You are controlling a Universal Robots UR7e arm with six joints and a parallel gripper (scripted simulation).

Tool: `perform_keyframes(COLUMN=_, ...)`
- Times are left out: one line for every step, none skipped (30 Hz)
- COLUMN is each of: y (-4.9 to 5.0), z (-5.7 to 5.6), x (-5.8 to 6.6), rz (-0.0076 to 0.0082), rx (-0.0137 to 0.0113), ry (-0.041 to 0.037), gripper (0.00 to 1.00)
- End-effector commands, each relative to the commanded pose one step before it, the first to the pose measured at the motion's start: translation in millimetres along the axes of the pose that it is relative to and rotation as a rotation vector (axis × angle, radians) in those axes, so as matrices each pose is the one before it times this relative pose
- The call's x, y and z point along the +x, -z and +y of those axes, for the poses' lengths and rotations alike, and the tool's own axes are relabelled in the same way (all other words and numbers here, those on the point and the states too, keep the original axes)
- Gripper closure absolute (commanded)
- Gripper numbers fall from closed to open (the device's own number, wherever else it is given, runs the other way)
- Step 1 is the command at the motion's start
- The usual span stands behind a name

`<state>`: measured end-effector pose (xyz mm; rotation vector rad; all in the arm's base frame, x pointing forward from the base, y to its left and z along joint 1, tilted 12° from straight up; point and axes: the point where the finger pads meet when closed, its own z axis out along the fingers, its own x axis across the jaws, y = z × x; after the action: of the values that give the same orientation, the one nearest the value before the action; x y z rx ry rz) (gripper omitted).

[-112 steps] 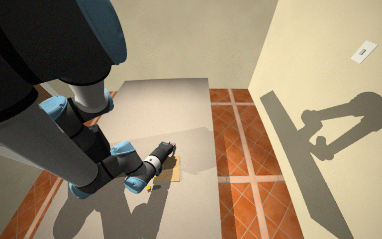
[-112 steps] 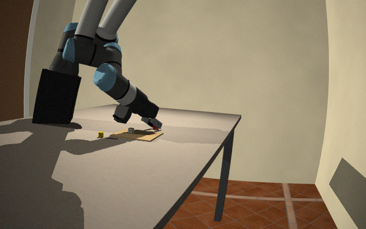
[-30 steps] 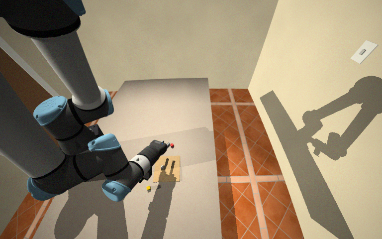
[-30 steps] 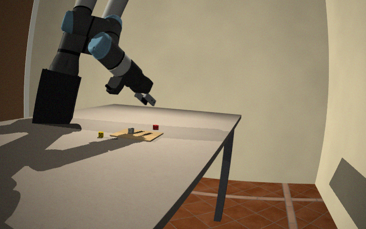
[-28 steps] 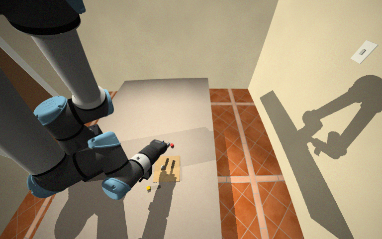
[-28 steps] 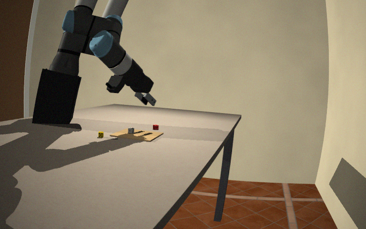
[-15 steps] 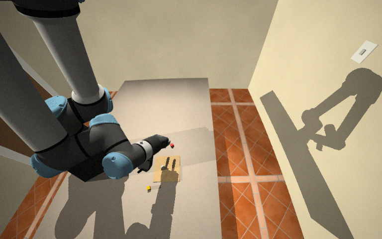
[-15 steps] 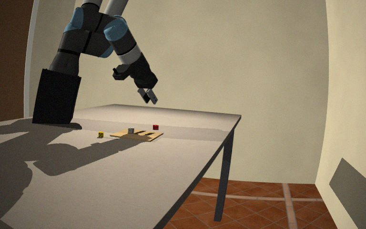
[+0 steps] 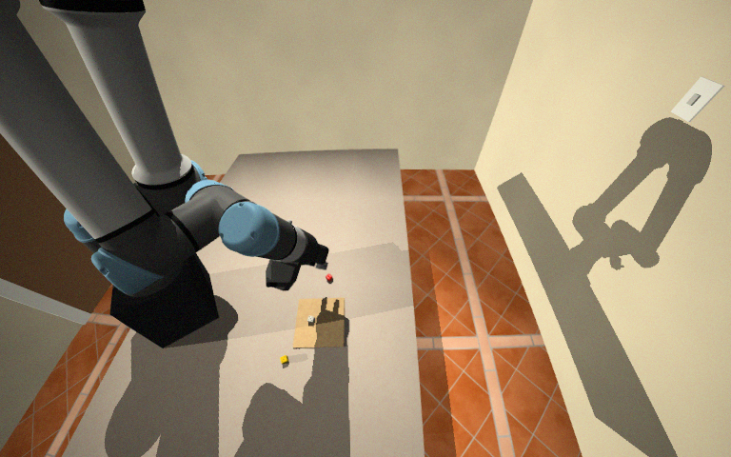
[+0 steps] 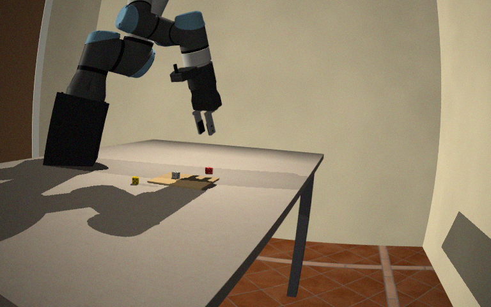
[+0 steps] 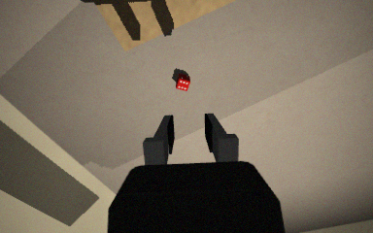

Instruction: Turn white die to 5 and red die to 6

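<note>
The arm bends over the table (image 10: 253, 170) with its wrist turned steeply down, so the gripper (image 10: 204, 127) hangs high in the air, fingers partly apart and holding nothing. Left of the gripper and well below it, the yellow die (image 10: 135, 180) sits on the bare table just off the mat (image 10: 162, 180). The white die (image 10: 175, 174) rests on the mat, and the red die (image 11: 183, 83) lies on the table almost under the fingertips, just past the mat's edge.

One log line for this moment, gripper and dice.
gripper: open, empty, high above red die | red die: off mat | white die: on mat | yellow die: off mat
</note>
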<state>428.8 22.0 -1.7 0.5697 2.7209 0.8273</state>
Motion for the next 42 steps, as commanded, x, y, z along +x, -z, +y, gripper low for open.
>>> perform_keyframes(y=2.703, z=10.83, x=-1.89, rz=-0.01186, rx=0.14787, ry=-0.00139, gripper=0.36)
perform_keyframes(y=0.924, z=2.04, x=-0.38, rz=-0.00299, rx=0.02767, ry=-0.00029, gripper=0.36)
perform_keyframes(y=0.294, z=1.46, x=0.15, rz=0.00143, rx=0.02699, ry=-0.00021, gripper=0.36)
perform_keyframes(y=0.27, z=1.34, x=0.19, rz=0.00173, rx=0.02589, ry=-0.00008, gripper=0.36)
perform_keyframes(y=0.484, z=1.39, x=0.04, rz=0.00044, rx=0.02446, ry=-0.00006, gripper=0.36)
perform_keyframes(y=0.663, z=1.43, x=-0.08, rz=-0.00066, rx=0.02295, ry=-0.00005, gripper=0.36)
perform_keyframes(y=0.808, z=1.44, x=-0.18, rz=-0.00157, rx=0.02138, ry=-0.00006, gripper=0.36)
perform_keyframes(y=0.915, z=1.42, x=-0.25, rz=-0.00226, rx=0.01977, ry=-0.00007, gripper=0.36)
perform_keyframes(y=0.0, z=0.0, x=0.0, rz=0.0, rx=0.0, ry=0.0, gripper=0.36)
perform_keyframes(y=0.0, z=0.0, x=0.0, rz=0.0, rx=0.0, ry=0.0, gripper=0.36)
perform_keyframes(y=0.2, z=0.87, x=0.19, rz=0.00197, rx=0.01949, ry=-0.00027, gripper=0.36)
perform_keyframes(y=0.302, z=0.86, x=0.12, rz=0.00123, rx=0.01788, ry=-0.00017, gripper=0.36)
perform_keyframes(y=0.375, z=0.83, x=0.06, rz=0.00063, rx=0.01625, ry=-0.0001, gripper=0.36)
perform_keyframes(y=0.42, z=0.79, x=0.01, rz=0.00018, rx=0.01461, ry=-0.00005, gripper=0.36)
perform_keyframes(y=0.441, z=0.73, x=-0.02, rz=-0.00016, rx=0.01298, ry=-0.00001, gripper=0.36)
perform_keyframes(y=0.44, z=0.67, x=-0.04, rz=-0.00038, rx=0.01137, ry=0.00001, gripper=0.36)
perform_keyframes(y=0.42, z=0.59, x=-0.05, rz=-0.00052, rx=0.00981, ry=0.00003, gripper=0.36)
perform_keyframes(y=0.385, z=0.52, x=-0.05, rz=-0.00057, rx=0.0083, ry=0.00003, gripper=0.36)
perform_keyframes(y=0.34, z=0.44, x=-0.05, rz=-0.00057, rx=0.00687, ry=0.00003, gripper=0.36)
perform_keyframes(y=0.288, z=0.36, x=-0.05, rz=-0.00052, rx=0.00553, ry=0.00003, gripper=0.36)
perform_keyframes(y=0.232, z=0.28, x=-0.04, rz=-0.00044, rx=0.00429, ry=0.00003, gripper=0.36)
perform_keyframes(y=0.177, z=0.21, x=-0.03, rz=-0.00035, rx=0.00318, ry=0.00002, gripper=0.36)
perform_keyframes(y=0.125, z=0.15, x=-0.02, rz=-0.00025, rx=0.0022, ry=0.00002, gripper=0.36)
perform_keyframes(y=0.079, z=0.09, x=-0.02, rz=-0.00016, rx=0.00138, ry=0.00001, gripper=0.36)
perform_keyframes(y=0.042, z=0.05, x=-0.01, rz=-0.00009, rx=0.00073, ry=0.00001, gripper=0.36)
perform_keyframes(y=0.0, z=0.0, x=0.0, rz=0.0, rx=0.0, ry=0.0, gripper=0.36)
perform_keyframes(y=0.0, z=0.0, x=0.0, rz=0.0, rx=0.0, ry=0.0, gripper=0.36)
perform_keyframes(y=0.016, z=0.02, x=0.0, rz=-0.00003, rx=0.00028, ry=0.0, gripper=0.36)
perform_keyframes(y=0.002, z=0.0, x=0.0, rz=0.0, rx=0.00004, ry=0.0, gripper=0.36)
perform_keyframes(y=0.0, z=0.0, x=0.0, rz=0.0, rx=0.0, ry=0.0, gripper=0.0)
perform_keyframes(y=0.0, z=0.0, x=0.0, rz=0.0, rx=0.0, ry=0.0, gripper=0.0)
perform_keyframes(y=0.0, z=0.0, x=0.0, rz=0.0, rx=0.0, ry=0.0, gripper=0.0)
perform_keyframes(y=0.0, z=0.0, x=0.0, rz=0.0, rx=0.0, ry=0.0, gripper=0.0)
perform_keyframes(y=0.0, z=0.0, x=0.0, rz=0.0, rx=0.0, ry=0.0, gripper=0.0)
perform_keyframes(y=0.0, z=0.0, x=0.0, rz=0.0, rx=0.0, ry=0.0, gripper=0.0)
perform_keyframes(y=0.0, z=0.0, x=0.0, rz=0.0, rx=0.0, ry=0.0, gripper=0.0)
perform_keyframes(y=0.0, z=0.0, x=0.0, rz=0.0, rx=0.0, ry=0.0, gripper=0.0)
perform_keyframes(y=0.0, z=0.0, x=0.0, rz=0.0, rx=0.0, ry=0.0, gripper=0.0)
perform_keyframes(y=-0.002, z=0.0, x=0.0, rz=0.0, rx=0.0, ry=0.00005, gripper=0.0)
perform_keyframes(y=-0.014, z=-0.01, x=0.0, rz=0.0, rx=0.0, ry=0.00037, gripper=0.0)
perform_keyframes(y=-0.038, z=-0.02, x=-0.01, rz=0.0, rx=0.0, ry=0.00098, gripper=0.0)
perform_keyframes(y=-0.072, z=-0.04, x=-0.02, rz=0.0, rx=0.0, ry=0.00185, gripper=0.0)
